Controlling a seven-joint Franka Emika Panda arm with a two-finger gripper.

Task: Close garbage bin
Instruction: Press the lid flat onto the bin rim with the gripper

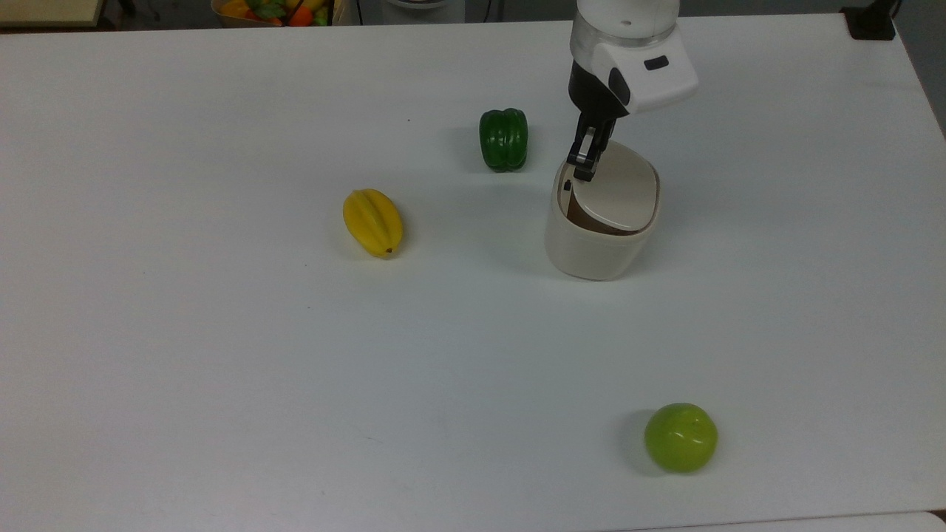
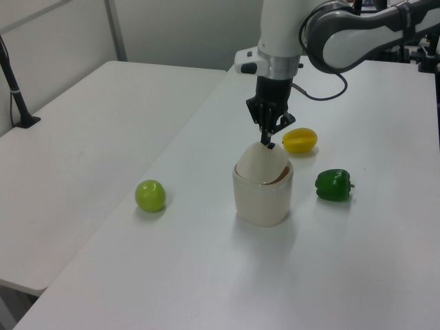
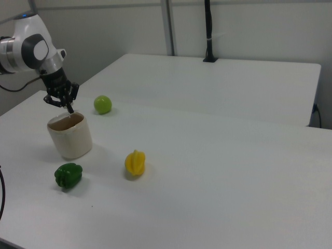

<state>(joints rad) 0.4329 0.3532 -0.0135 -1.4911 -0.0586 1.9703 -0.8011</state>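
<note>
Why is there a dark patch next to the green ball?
In the top view, that is the soft shadow of the green ball, falling on the table at the top view's left. In the left view, the bin casts a faint one too.

Top view: looks steeply down on the white surface [image 1: 222, 332].
Left view: low, oblique, fairly near.
Right view: seemingly the opposite side, farther back.
Shared: cream-beige plastic bin [image 1: 595, 247] [image 2: 261, 199] [image 3: 70, 139].
</note>
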